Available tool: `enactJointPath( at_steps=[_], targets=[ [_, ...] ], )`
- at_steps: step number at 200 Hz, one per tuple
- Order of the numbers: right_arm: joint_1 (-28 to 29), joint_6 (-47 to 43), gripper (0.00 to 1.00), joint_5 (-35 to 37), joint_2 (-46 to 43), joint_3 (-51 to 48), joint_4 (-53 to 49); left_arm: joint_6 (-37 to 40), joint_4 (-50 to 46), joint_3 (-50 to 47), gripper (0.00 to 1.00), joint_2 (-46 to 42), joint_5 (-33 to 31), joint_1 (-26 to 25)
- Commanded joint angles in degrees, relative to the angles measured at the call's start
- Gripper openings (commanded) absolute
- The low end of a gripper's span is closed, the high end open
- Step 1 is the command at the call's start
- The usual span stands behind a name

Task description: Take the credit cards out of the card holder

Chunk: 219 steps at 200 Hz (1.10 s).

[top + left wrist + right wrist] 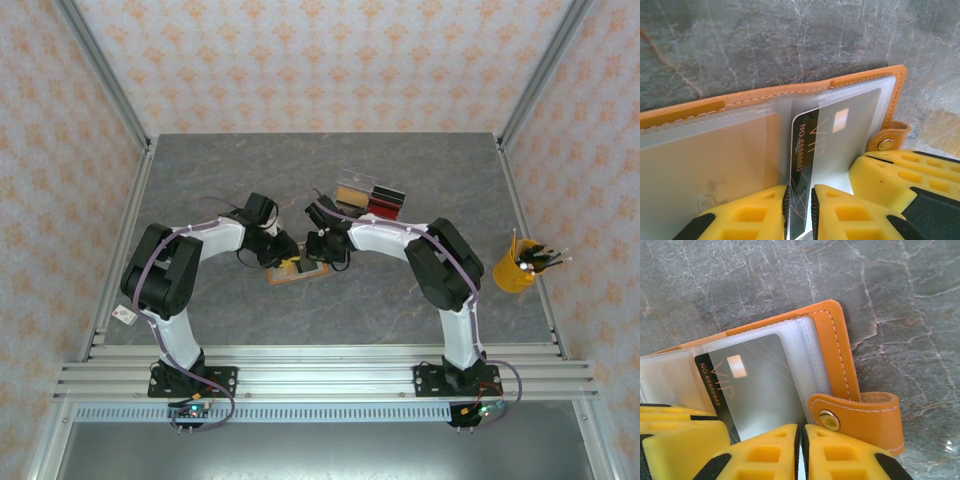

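An orange card holder (297, 271) lies open at the middle of the grey marble-patterned table (230, 170), where the two arms meet over it. Inside, a pale grey credit card (840, 132) with a black stripe, the letters "VIP" and a gold chip sits in a clear plastic sleeve (805, 355). The left gripper (799, 212) has its yellow fingers squeezed to a narrow slit on the card's near edge. Just beside it, the right gripper (799, 455) is nearly closed over the clear sleeve by the holder's right edge, next to the snap tab (865, 415) that juts out onto the stone. Beyond the holder stands a clear case (370, 195) of tan, black and red blocks. Well off to the right, a yellow cup (513, 270) holds pens.
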Motion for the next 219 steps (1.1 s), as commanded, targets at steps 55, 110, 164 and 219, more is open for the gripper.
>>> enactJointPath(
  at_steps=[55, 110, 164, 219],
  targets=[
    [-0.11, 1.59, 0.14, 0.14, 1.71, -3.4, -0.81, 1.55, 1.11, -0.55, 0.23, -0.36, -1.31, -0.47],
    [-0.14, 1.24, 0.13, -0.23, 1.79, -3.38, -1.17, 3.88, 4.08, -1.19, 0.19, -1.67, 1.33, -0.48],
    [-0.14, 1.22, 0.13, -0.53, 2.14, -3.56, -1.33, 5.77, 10.22, -3.76, 0.18, -3.0, 4.47, -0.39],
    [-0.17, 1.11, 0.13, -1.01, 2.44, -3.58, -1.34, 4.7, 14.61, -5.31, 0.17, -3.02, 4.64, -0.31]
  ],
)
